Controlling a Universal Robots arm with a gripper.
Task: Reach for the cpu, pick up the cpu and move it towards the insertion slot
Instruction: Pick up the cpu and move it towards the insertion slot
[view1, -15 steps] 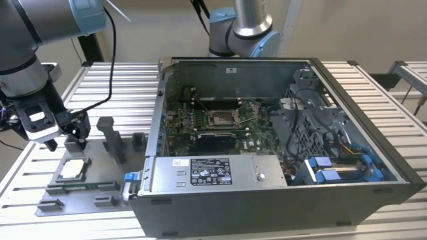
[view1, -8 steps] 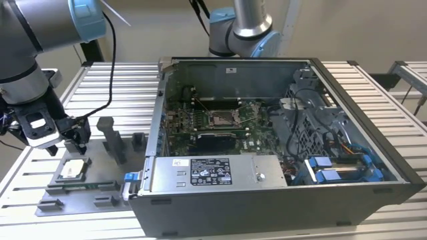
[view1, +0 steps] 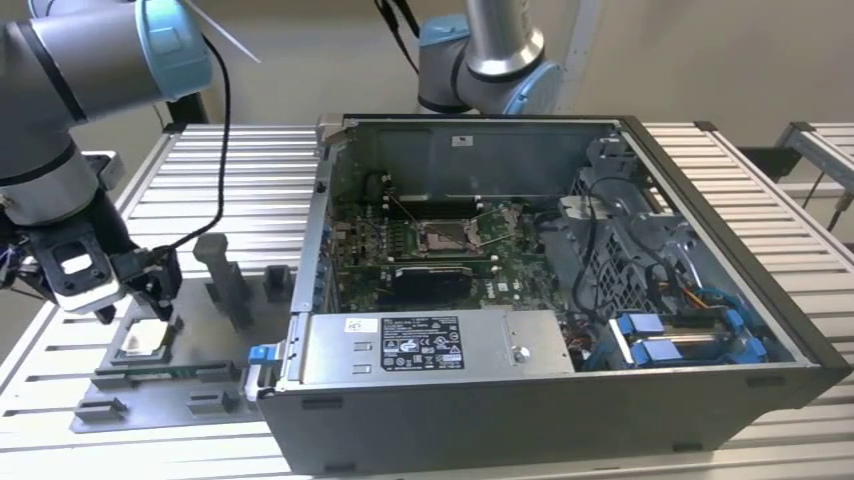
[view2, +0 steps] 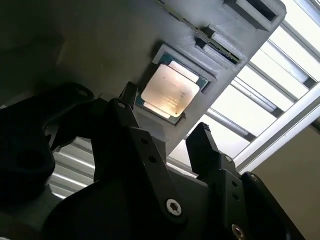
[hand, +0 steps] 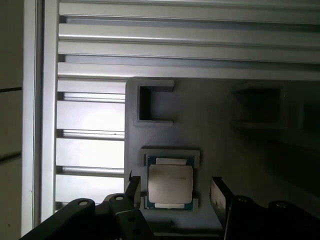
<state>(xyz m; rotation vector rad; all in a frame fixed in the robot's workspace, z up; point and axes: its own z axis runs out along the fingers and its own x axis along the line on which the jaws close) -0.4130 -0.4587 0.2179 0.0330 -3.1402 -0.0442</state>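
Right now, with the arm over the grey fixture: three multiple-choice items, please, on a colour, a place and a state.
1. The circuit board ringing the shiny metal-framed insertion slot is: A green; B red; C white.
2. The small flat silver-faced square cpu lies: A in the slot; B in the grey plastic fixture; C in mid-air.
3. The black gripper is: A shut on the cpu; B open over it; C shut empty.
Key: A, the board shows green; B, its nest frames it; B, the jaws stand apart.

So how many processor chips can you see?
1. The chip lies in its grey holder at the exterior view's left, under the open gripper. Others could be hidden inside the computer case.
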